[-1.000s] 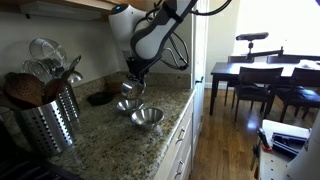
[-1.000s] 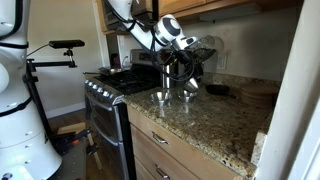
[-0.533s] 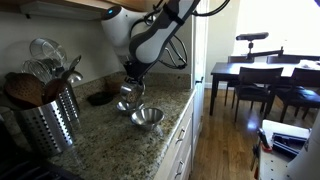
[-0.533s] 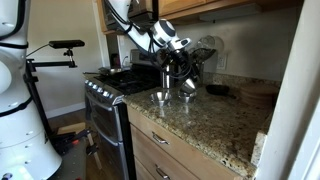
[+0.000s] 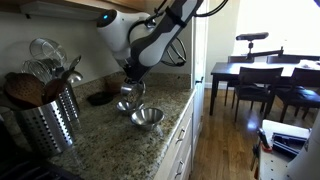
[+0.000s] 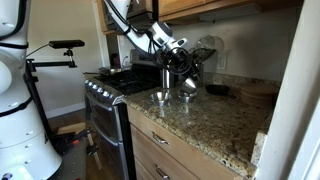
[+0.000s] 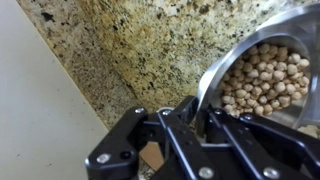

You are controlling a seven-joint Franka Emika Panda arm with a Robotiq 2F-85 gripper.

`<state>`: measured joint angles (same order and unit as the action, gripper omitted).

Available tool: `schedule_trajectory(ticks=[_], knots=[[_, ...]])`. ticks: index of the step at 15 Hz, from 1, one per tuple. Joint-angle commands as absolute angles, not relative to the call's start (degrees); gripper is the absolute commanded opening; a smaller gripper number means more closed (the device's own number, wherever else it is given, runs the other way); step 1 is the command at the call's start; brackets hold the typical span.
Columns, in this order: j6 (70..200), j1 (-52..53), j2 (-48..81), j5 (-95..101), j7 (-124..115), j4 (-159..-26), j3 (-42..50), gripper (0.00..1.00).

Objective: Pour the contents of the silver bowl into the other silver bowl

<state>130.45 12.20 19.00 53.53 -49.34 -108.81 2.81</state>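
My gripper is shut on the thin rim of a small silver bowl full of chickpeas, and it holds the bowl tilted above the granite counter. In both exterior views the gripper hangs over the back of the counter with the held bowl. The other small silver bowl stands on the counter right below it and also shows in an exterior view. A wider steel bowl stands beside it, nearer the counter's edge.
A perforated steel utensil holder with wooden spoons and a whisk stands on the counter. A dark dish lies by the wall. A stove adjoins the counter. A dining table with chairs stands beyond.
The arm's upper part has swung to the left in an exterior view and the wrist has turned a little. The held bowl stays over the small bowl on the counter.
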Motion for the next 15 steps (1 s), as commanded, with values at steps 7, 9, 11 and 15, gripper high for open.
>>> schedule_trajectory(ticks=[7,9,11,15], knots=[[124.03,12.93,19.37,63.08,-57.42,-108.32,-0.16,0.07],[123.01,13.07,19.61,65.20,-58.81,-108.26,-0.69,0.07],[121.89,13.05,19.97,66.89,-59.96,-108.13,-1.23,0.07],[119.65,13.30,20.66,70.35,-62.47,-108.02,-1.95,0.07]])
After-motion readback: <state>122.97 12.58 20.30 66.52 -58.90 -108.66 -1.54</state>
